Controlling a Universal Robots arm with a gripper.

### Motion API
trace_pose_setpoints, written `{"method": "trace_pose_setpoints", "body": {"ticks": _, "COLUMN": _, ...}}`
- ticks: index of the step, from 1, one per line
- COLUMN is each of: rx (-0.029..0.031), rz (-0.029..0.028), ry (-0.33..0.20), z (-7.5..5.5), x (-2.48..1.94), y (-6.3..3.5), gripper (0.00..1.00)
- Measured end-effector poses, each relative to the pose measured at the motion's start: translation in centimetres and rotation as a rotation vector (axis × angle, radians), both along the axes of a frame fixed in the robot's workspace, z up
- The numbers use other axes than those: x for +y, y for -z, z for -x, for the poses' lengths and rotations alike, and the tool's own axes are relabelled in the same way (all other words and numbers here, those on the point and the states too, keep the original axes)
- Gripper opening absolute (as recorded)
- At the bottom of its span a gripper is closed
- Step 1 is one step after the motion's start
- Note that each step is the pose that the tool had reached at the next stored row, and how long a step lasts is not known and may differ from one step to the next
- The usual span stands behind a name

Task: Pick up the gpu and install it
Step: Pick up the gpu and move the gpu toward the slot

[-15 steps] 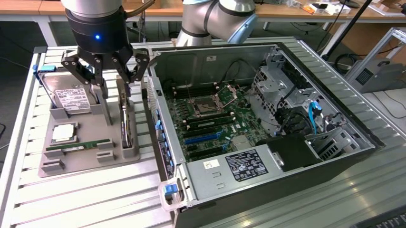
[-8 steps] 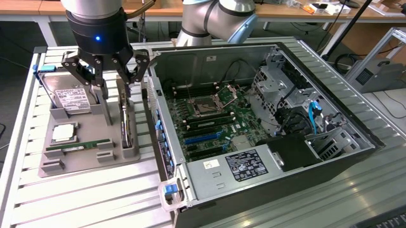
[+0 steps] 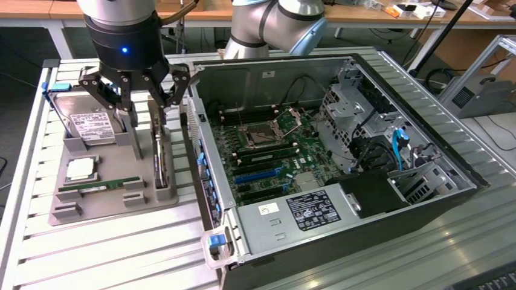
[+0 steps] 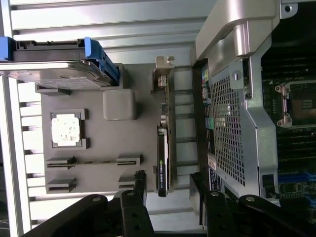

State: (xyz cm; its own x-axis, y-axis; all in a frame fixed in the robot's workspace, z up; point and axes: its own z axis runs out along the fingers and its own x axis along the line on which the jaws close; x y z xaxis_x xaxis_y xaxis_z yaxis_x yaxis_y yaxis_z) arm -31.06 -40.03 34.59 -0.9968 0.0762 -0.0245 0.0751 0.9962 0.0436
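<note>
One each: gpu (image 3: 161, 162), hard drive (image 3: 89, 125), processor (image 3: 81, 170), memory stick (image 3: 100, 186), case (image 3: 387, 237).

Matt plastic tray (image 3: 121, 163), bare-metal case (image 3: 266, 72)

Table (image 3: 105, 254) takes the exterior view's left and lower frame. Parts holder (image 3: 113, 208) sits on it, centre left.

On the holder:
- Hard drive (image 3: 89, 127) propped at the upper left.
- Processor chip (image 3: 81, 170) below it in a square recess.
- Memory stick (image 3: 101, 186) lower still, lying across.
- The gpu (image 3: 161, 160) on edge along the holder's right side, just beside the computer case (image 3: 403, 229).

Case lies open on the table, centre to right. Motherboard (image 3: 266, 151) on its floor, power supply (image 3: 303, 211) at its lower end, drive cage (image 3: 354, 115) upper right.

Gripper (image 3: 145, 103) upper left, over the holder between hard drive and gpu. In the wrist view its fingers (image 4: 139, 185) show one to each side of the gpu's end.
</note>
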Motion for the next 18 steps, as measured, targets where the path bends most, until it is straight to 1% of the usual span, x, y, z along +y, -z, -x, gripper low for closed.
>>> {"method": "trace_pose_setpoints", "body": {"ticks": 18, "rx": 0.0, "rz": 0.0, "ry": 0.0, "z": 0.0, "x": -0.01, "y": 0.39, "gripper": 0.48}}
